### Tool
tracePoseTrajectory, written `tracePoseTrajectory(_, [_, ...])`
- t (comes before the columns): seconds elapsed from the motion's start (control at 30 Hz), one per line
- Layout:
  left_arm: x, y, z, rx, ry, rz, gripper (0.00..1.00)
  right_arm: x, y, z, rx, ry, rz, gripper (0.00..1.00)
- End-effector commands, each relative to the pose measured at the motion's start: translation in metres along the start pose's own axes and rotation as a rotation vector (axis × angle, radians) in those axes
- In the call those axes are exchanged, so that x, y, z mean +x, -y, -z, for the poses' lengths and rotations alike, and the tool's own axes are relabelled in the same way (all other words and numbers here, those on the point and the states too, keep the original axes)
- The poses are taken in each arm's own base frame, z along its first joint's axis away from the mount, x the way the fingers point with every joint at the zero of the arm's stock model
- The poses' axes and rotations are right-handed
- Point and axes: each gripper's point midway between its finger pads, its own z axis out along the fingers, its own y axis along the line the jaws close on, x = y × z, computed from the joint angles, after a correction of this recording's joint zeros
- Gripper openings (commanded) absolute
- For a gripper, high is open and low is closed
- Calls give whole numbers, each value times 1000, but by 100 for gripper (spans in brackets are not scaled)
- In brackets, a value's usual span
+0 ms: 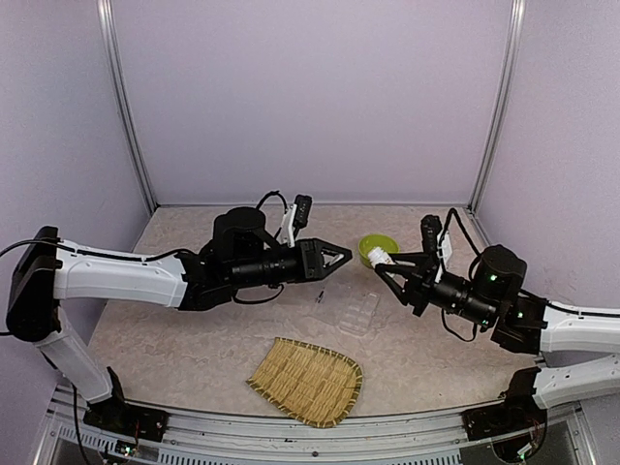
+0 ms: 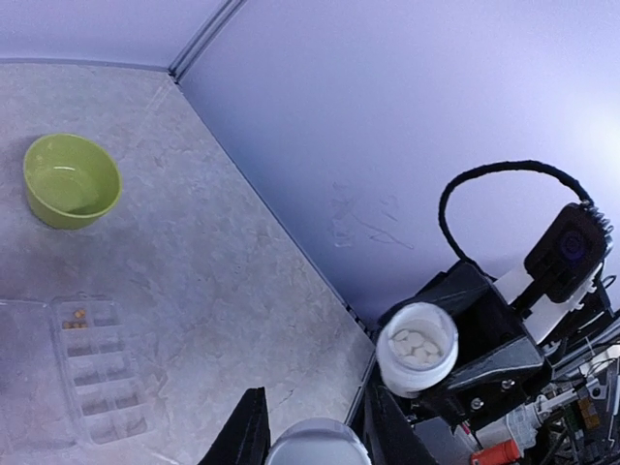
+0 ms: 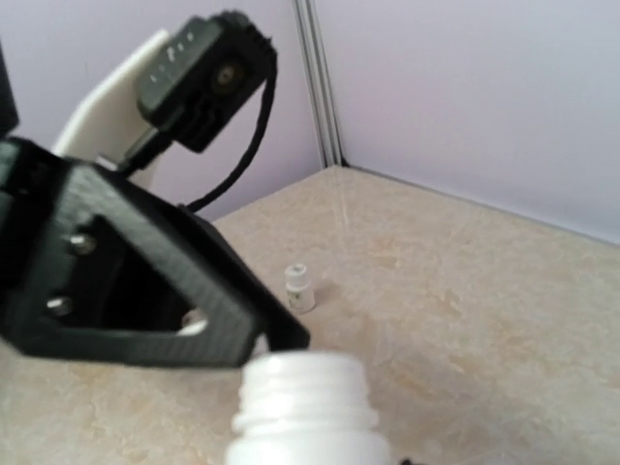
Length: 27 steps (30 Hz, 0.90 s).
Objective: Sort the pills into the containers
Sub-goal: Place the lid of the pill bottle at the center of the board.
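Observation:
My right gripper (image 1: 384,260) is shut on an open white pill bottle (image 2: 417,349), held above the table with white pills (image 2: 414,343) showing inside; the bottle's threaded neck (image 3: 304,392) fills the bottom of the right wrist view. My left gripper (image 1: 337,257) hovers just left of it, its fingers (image 2: 242,434) shut on a round white cap (image 2: 318,446). The clear compartment box, the containers (image 1: 355,311), lies flat below both grippers, with small orange pills (image 2: 76,315) in one end compartment.
A lime-green bowl (image 1: 378,249) stands behind the bottle, and a woven bamboo tray (image 1: 308,380) lies near the front edge. A small white vial (image 3: 298,288) stands upright on the table beyond my left gripper's fingers (image 3: 145,281). Walls close the back and sides.

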Motion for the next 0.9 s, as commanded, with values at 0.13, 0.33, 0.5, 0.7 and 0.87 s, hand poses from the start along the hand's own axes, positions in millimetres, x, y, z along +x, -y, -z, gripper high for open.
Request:
tracePoseTrajectory(0.13, [-28,-79,41,-316,105,-130,11,-6,5,11,30,15,1,13])
tracePoseTrajectory(0.33, [-29,-148,68,-557,133,-199,11,-8,4,12,27,11,-4,14])
tracePoseTrajectory(0.5, [-19,-192,75,-728,108,-254,12,-9,2,11,19,8,-9,14])
tracePoseTrajectory(0.7, [4,-235,73,-848,53,-274,12,-12,1,13,16,7,-11,14])
tracePoseTrajectory(0.87, [18,-258,70,-885,23,-267,12,-13,2,14,19,7,-10,14])
